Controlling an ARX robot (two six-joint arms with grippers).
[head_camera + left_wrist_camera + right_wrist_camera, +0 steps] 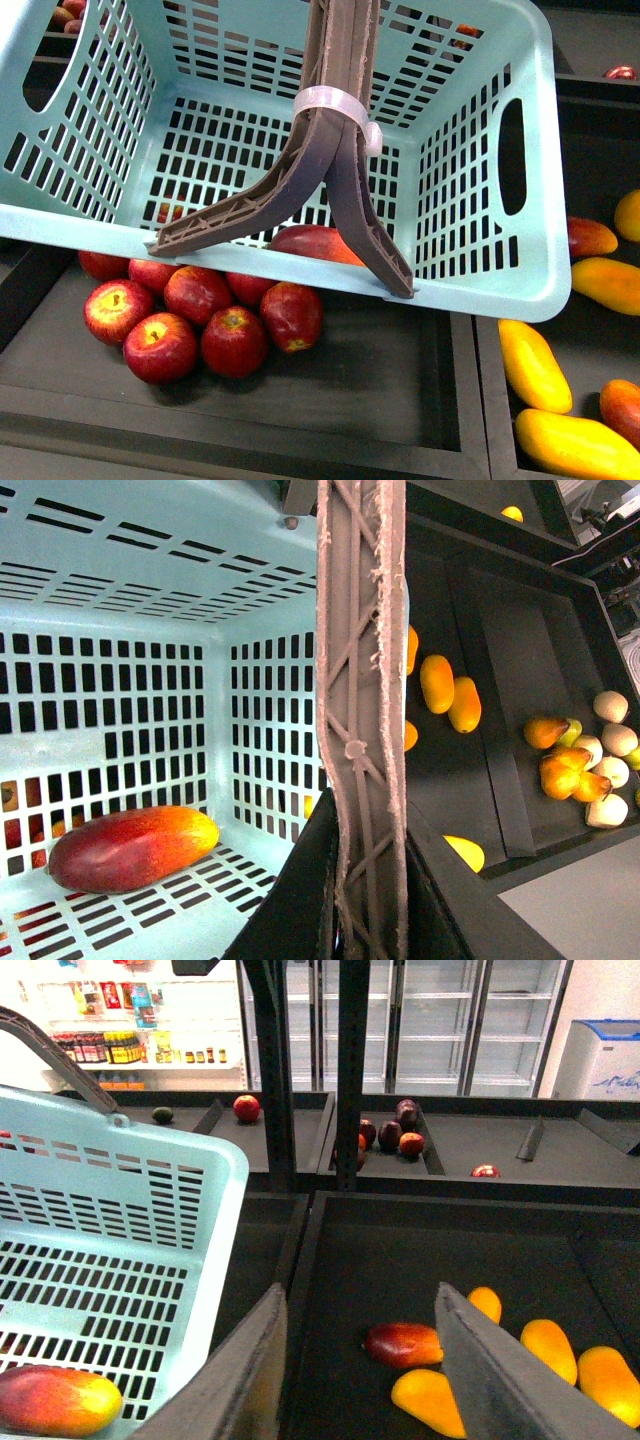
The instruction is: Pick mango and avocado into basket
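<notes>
The pale teal basket (pixel 480 280) hangs tilted over the fruit bins, its two brown handles (pixel 335 150) bound by a white tie. My left gripper (pixel 355 885) is shut on those handles from both sides. One red-to-yellow mango (pixel 130 847) lies on the basket floor, and the front view (pixel 315 243) and right wrist view (pixel 55 1400) show the mango too. My right gripper (pixel 360 1300) is open and empty, beside the basket and above a black bin. Another dark red mango (pixel 403 1344) lies there between the fingers' lines. A small dull-green fruit, apparently the avocado (pixel 162 1115), sits on a far shelf.
Red apples (pixel 200 320) are piled in the bin under the basket. Yellow mangoes (pixel 535 365) lie scattered in the bin to the right. Pears and pale round fruits (pixel 575 770) lie further off. A dark shelf post (pixel 350 1070) and more apples (pixel 246 1107) stand behind.
</notes>
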